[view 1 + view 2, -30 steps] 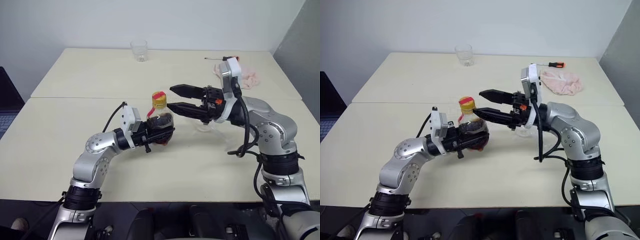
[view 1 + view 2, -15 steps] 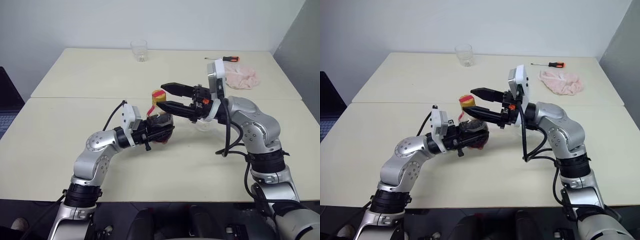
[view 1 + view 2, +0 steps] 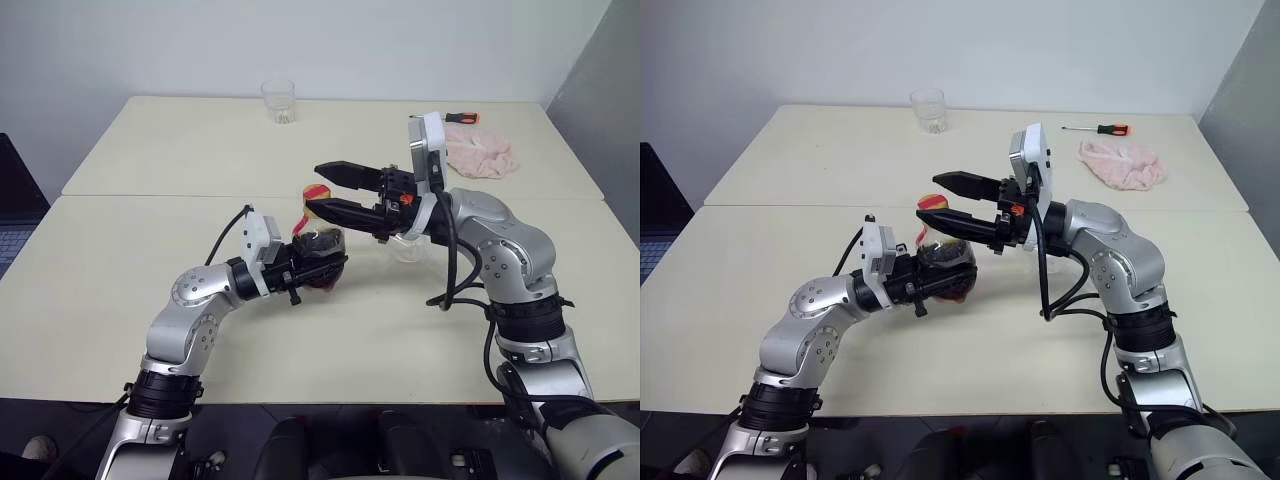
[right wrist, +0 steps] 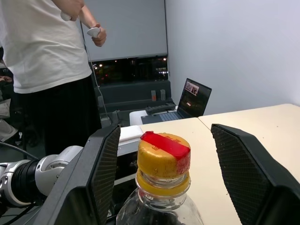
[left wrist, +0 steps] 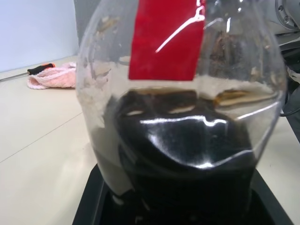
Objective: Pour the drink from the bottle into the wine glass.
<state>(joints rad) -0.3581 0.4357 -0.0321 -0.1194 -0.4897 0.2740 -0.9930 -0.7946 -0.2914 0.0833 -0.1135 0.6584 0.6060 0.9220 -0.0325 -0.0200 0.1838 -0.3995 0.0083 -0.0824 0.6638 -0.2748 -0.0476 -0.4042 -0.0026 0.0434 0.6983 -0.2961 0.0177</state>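
At centre frame my left gripper (image 3: 318,262) clamps the bottle (image 3: 320,245) upright over the table, my right gripper (image 3: 322,190) gapes around its cap (image 4: 163,157), untouching; next, I judge: close and unscrew.

I see the bottle (image 3: 320,243) upright near the table's (image 3: 120,290) middle seam, yellow-orange cap (image 4: 163,161) still on, dark drink (image 5: 185,154) filling its lower body; the wine glass (image 3: 408,243) stands just beside it.
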